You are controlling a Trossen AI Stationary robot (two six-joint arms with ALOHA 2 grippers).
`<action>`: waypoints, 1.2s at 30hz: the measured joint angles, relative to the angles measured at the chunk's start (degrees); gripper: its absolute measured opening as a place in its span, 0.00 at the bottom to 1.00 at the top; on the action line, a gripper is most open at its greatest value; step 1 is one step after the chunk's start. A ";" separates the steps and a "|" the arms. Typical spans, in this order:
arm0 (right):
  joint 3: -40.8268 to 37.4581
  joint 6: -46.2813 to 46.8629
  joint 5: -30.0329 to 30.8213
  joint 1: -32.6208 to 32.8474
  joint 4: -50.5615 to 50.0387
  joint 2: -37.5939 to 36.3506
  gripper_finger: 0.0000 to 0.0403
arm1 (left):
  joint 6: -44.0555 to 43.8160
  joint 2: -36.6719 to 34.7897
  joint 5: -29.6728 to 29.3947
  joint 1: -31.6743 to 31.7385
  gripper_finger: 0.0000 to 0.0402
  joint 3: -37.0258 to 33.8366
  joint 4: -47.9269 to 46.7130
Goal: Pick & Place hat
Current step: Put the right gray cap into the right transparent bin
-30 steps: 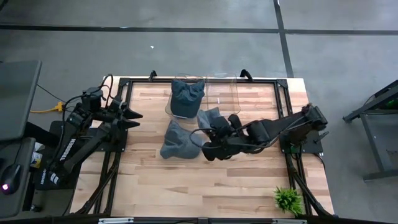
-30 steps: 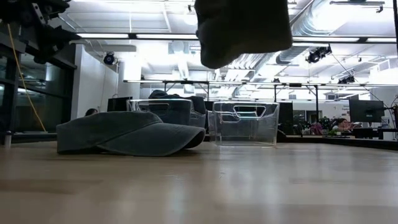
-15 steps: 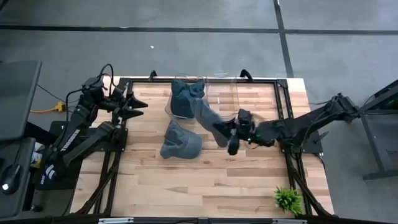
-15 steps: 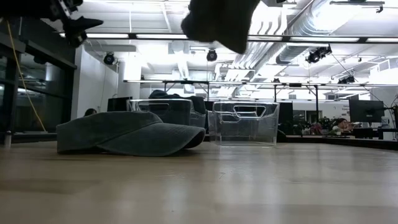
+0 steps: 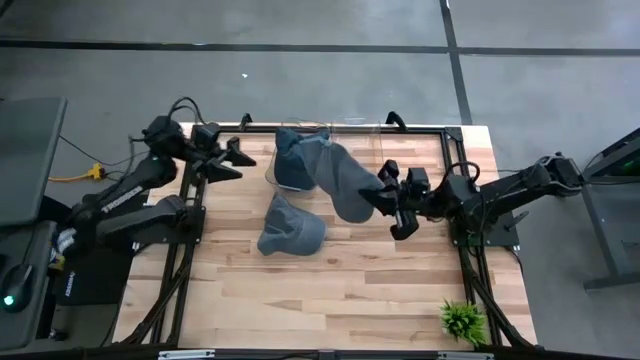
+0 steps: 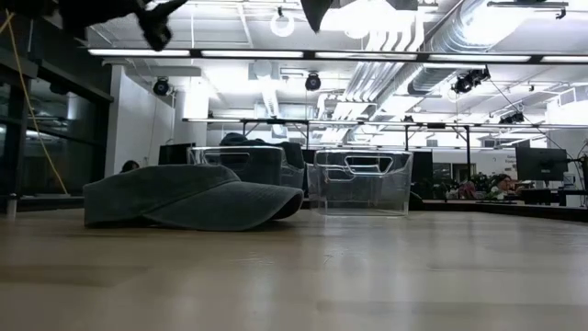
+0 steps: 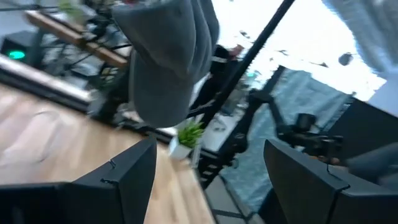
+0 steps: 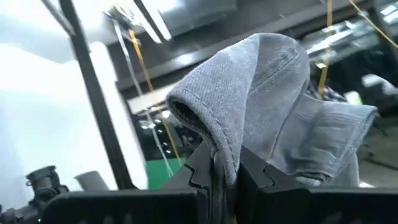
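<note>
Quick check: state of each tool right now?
Left tool: open, holding nothing.
Right tool: closed on the grey hat, lifted off the table.

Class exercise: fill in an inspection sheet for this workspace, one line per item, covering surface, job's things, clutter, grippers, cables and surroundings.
Surface: wooden table, bare planks at the front.
Job's things: held hat lifted in the air; second hat flat on the table; third hat inside left clear bin; right clear bin beside it.
Clutter: small green plant at the table corner.
Grippers: right gripper shut on held hat; left gripper open, raised, holding nothing.
Cables: yellow cable off the table's left side.
Surroundings: grey floor; ceiling lights in the low view.
</note>
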 joint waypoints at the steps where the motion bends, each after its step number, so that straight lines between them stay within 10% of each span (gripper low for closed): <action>1: -0.12 -0.02 -1.69 -0.79 0.87 0.00 0.06 | -1.02 1.66 -1.52 -2.40 0.68 0.00 3.22; 17: -0.15 4.24 -25.93 -11.91 8.80 0.02 0.06 | -12.63 29.76 -20.17 -25.44 0.68 1.70 50.51; 29: -0.15 6.89 -32.14 -14.85 11.61 -0.22 0.06 | -11.03 44.24 -17.47 -31.37 0.68 17.44 51.80; 36: -0.15 6.53 -33.58 -14.83 8.37 -3.75 0.06 | -2.84 44.63 -19.11 -30.36 0.68 18.96 36.16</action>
